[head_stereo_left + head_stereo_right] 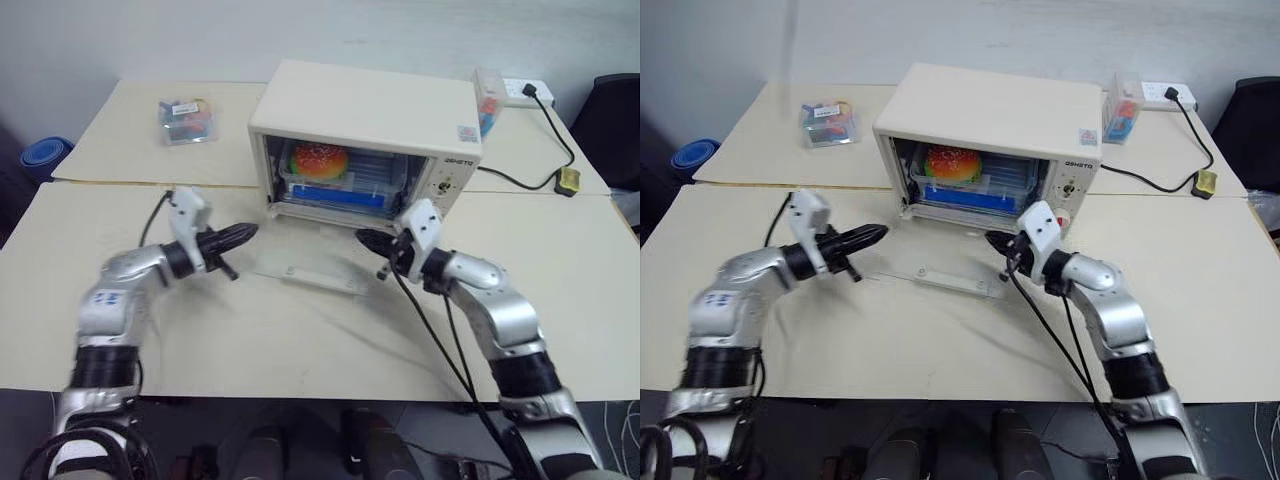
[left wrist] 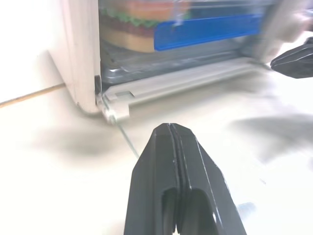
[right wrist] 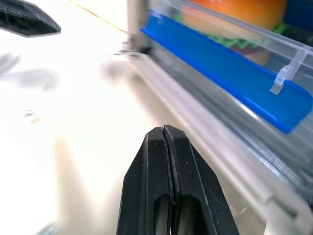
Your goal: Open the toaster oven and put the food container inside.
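Nearest the robot, both arms reached level over the cream worktop [image 1: 300, 340]. The left gripper [image 1: 240, 236] had its jaws pressed shut on nothing, the tips aimed toward the oven's left front corner. The right gripper [image 1: 368, 239] was likewise closed and empty, pointing in from the other side. Neither touched anything.

Between the two grippers, the glass door [image 1: 305, 265] lay dropped flat onto the worktop, its handle [image 1: 320, 280] at the near edge, so the opening step looked done.

Just behind the door stood the toaster oven [image 1: 370, 115], its cavity open toward the robot. The food container [image 1: 335, 180] sat inside on the rack, its blue strip along the front and the burger [image 1: 319, 160] visible at the left of the box. From the wrist views the container seemed fully past the door hinge, though how deep it sat was hard to judge.

Even so, the task was not yet complete; what remained was more work at the oven front.

Farther back, a small clear box [image 1: 187, 120] of colourful bits rested on the rear worktop to the left, and a power strip [image 1: 525, 92] with a black cable [image 1: 545, 150] lay beyond the oven to the right.
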Motion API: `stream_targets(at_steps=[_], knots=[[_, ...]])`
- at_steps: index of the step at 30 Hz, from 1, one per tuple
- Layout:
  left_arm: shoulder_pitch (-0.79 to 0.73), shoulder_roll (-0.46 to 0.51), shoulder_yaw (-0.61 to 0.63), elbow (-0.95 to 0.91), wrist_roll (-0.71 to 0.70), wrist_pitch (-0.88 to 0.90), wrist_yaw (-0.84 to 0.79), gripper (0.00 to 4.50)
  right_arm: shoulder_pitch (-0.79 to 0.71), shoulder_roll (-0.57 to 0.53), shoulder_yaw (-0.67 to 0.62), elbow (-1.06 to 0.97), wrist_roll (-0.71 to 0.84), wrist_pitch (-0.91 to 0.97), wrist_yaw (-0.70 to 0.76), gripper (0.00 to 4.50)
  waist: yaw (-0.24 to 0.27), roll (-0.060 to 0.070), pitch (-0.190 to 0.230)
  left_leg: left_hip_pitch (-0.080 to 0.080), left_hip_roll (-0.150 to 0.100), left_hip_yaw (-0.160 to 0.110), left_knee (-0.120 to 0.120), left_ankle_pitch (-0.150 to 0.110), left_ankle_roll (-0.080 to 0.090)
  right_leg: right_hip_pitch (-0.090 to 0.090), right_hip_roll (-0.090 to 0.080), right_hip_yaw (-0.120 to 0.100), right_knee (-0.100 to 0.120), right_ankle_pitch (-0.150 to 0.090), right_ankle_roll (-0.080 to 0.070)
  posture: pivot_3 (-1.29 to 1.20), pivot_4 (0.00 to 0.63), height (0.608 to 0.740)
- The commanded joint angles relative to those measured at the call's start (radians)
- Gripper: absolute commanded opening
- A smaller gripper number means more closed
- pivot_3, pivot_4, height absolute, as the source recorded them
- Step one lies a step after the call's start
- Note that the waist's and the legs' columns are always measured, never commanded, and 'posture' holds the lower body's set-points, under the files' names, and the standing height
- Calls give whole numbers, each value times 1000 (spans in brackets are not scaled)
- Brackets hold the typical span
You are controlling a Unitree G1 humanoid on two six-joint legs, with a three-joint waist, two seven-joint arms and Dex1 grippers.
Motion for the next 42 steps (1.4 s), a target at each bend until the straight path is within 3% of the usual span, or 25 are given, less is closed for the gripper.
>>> stream_targets(at_steps=[1,3,8,13,14,19,24,26,34,38,40,42], knots=[[94,94,100,-79,-66,-135,-214,576,61,-114,-87,-51,33,-28,91,0,1,0,0,1,0,0,0,0,0,1,0,0,0,0,0,0,150,740],[155,134,131,-59,-75,-222,-329,1186,99,-189,-92,1,-1,-114,159,0,1,0,0,8,0,0,-3,-1,1,10,0,-1,-5,0,-1,0,150,740],[240,252,127,-58,-76,-269,-521,2823,159,-288,-60,254,-95,-413,304,0,2,0,0,8,-1,0,-6,0,2,10,-1,-2,-8,0,-1,0,150,740],[225,226,108,-117,-98,-316,-546,4353,158,-223,-30,421,-109,-592,361,0,0,0,0,8,-1,1,-6,0,3,10,-1,-1,-7,0,-1,0,150,740],[229,219,105,-122,-104,-307,-542,4467,155,-202,-23,431,-108,-614,359,0,-2,0,0,9,0,1,-6,0,3,10,-1,-1,-7,0,0,0,150,740],[255,191,128,-139,-165,-211,-485,4467,151,-116,-8,403,-95,-649,343,0,-23,0,0,9,2,1,-7,-1,3,9,2,0,-5,0,0,0,150,740],[231,142,228,-138,-286,-86,-319,4467,138,-10,-44,277,13,-680,324,0,-24,0,0,8,2,0,-6,-1,3,8,1,0,-4,0,0,0,150,740],[229,112,266,-126,-267,-115,-249,4467,135,8,-61,249,33,-684,310,0,-22,1,0,8,1,0,-6,-1,2,7,0,0,-4,0,0,0,150,740],[264,70,312,-156,-271,-116,-151,4467,26,107,-164,130,226,-504,144,0,-14,1,0,7,0,-1,-6,0,2,7,-1,-1,-5,0,0,0,150,740],[268,76,294,-96,-151,-235,-129,4467,-48,95,-221,114,354,-341,112,0,-9,1,0,7,0,-1,-6,0,2,7,-1,-1,-5,0,0,0,150,740],[332,135,270,-70,-29,-337,-168,4500,-42,4,-200,107,319,-301,201,369,-6,1,0,7,0,-1,-7,0,2,7,-1,-2,-6,0,0,0,150,740],[389,179,278,-66,-14,-366,-231,4500,-35,-71,-197,96,309,-288,280,848,-4,1,0,7,0,0,-10,0,2,7,-2,-1,-9,0,-1,0,150,740]])
